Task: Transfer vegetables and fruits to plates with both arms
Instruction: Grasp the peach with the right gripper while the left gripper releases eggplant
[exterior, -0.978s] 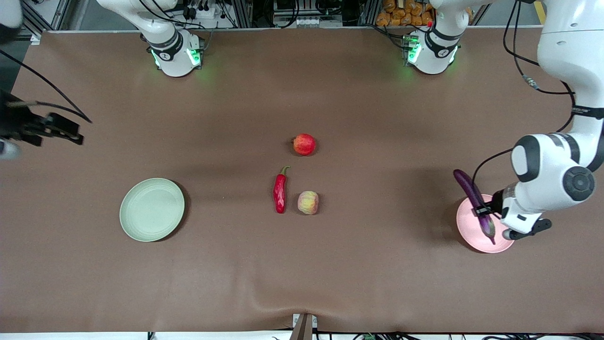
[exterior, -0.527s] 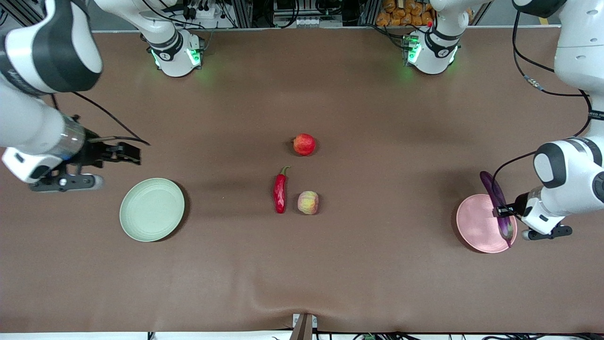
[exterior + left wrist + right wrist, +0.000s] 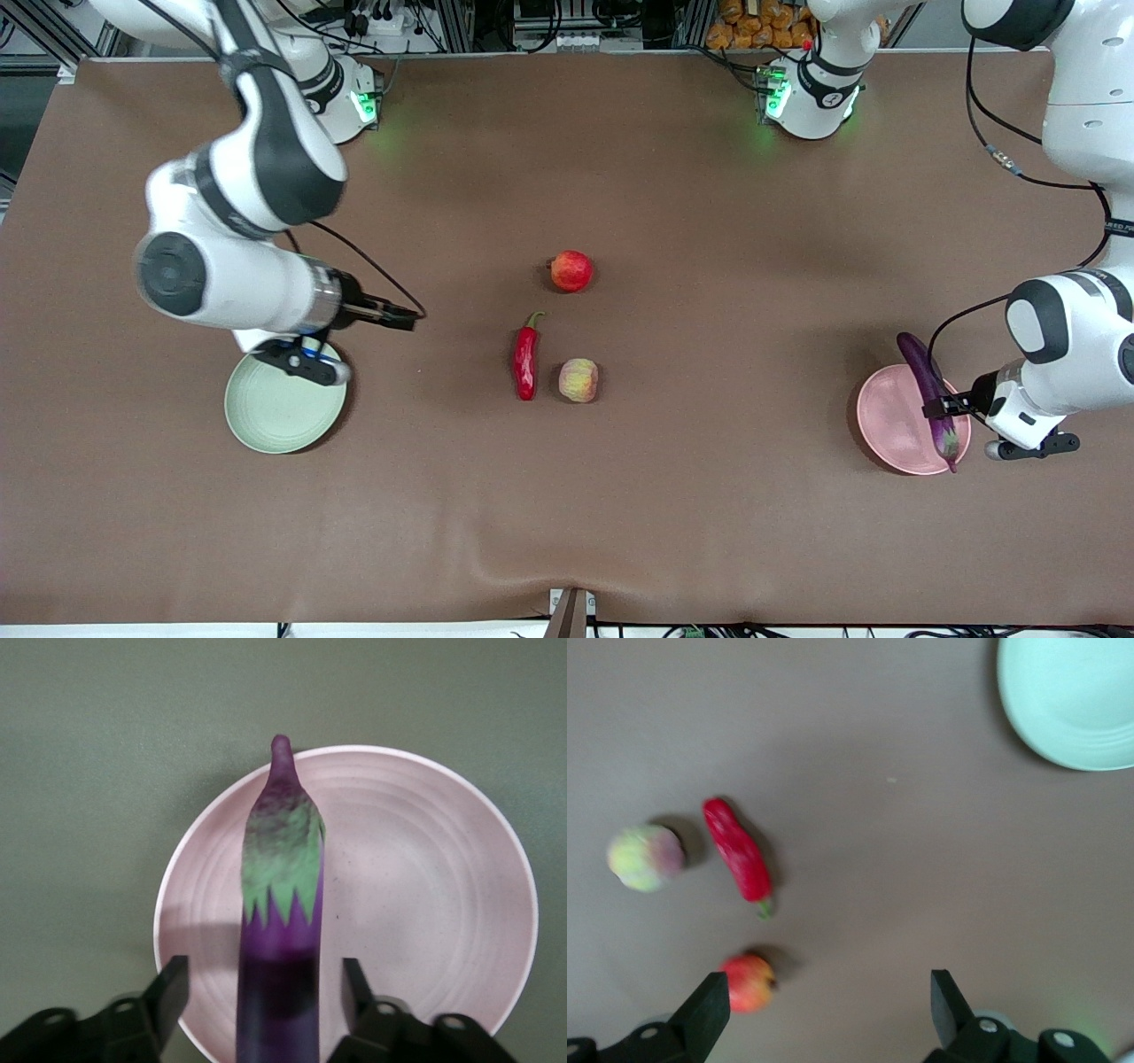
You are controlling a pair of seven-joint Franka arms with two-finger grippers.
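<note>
Right arm comes in from its base, elbow bent, forearm level over the table, wrist above the green plate (image 3: 266,416); right gripper (image 3: 403,317) sits over bare table between that plate and the chili (image 3: 525,359), fingers spread wide, nothing in them; green plate lies toward the right arm's end; mid-table: chili with its stem pointing to the bases, peach (image 3: 578,379) just beside it, red fruit (image 3: 571,270) farther from the front camera than both; pink plate (image 3: 895,425) lies toward the left arm's end; left arm folded down at that end, forearm pointing back toward the table's middle; left gripper (image 3: 941,407) is over the pink plate, fingers (image 3: 168,992) standing apart either side of the eggplant (image 3: 928,390), gap visible each side in the left wrist view; eggplant lies across the plate's edge.
</note>
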